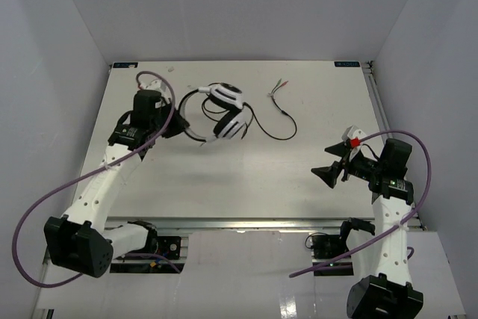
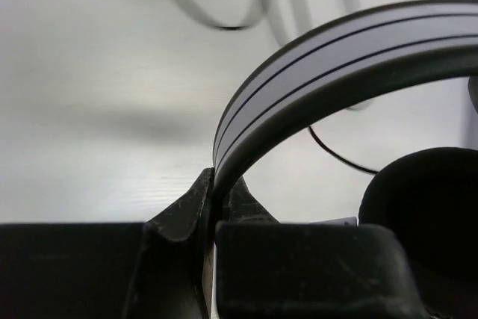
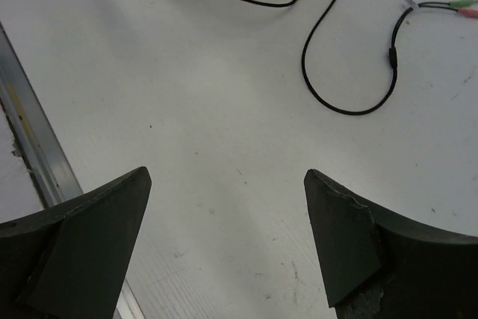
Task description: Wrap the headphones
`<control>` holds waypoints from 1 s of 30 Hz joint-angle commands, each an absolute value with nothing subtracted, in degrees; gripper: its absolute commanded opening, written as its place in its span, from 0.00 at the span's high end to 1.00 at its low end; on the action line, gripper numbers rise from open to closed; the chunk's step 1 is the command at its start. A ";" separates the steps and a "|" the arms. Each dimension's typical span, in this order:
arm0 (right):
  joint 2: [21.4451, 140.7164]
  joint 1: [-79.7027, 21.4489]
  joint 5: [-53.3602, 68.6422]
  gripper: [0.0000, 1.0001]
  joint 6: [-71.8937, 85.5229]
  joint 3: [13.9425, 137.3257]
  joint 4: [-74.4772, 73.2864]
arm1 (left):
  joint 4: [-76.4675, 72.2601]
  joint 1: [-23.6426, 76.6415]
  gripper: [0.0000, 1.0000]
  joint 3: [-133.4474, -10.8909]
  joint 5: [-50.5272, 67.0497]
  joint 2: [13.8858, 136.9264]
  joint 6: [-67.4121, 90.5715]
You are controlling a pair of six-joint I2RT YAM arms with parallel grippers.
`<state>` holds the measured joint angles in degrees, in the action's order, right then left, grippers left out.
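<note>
The white-and-black headphones (image 1: pixel 221 113) hang in the air over the back middle of the table, ear cups together at the right. My left gripper (image 1: pixel 181 123) is shut on the white headband (image 2: pixel 314 65) at its left end, and a black ear pad (image 2: pixel 422 207) shows at the right of the left wrist view. The thin black cable (image 1: pixel 278 128) loops to the right and ends in small coloured plugs (image 1: pixel 278 85). The cable (image 3: pixel 340 72) and plugs (image 3: pixel 463 7) also show in the right wrist view. My right gripper (image 1: pixel 331 170) is open and empty, well above the table's right side.
Thick purple arm cables (image 1: pixel 45 199) arc beside both arms. A metal rail (image 3: pixel 37 147) runs along the table's near edge. White walls enclose the table on three sides.
</note>
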<state>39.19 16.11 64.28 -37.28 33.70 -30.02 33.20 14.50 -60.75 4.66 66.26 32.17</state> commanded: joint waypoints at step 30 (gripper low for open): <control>70.03 -9.25 65.81 0.04 7.86 47.68 45.78 | 33.26 33.57 1.00 -113.25 10.64 90.68 49.38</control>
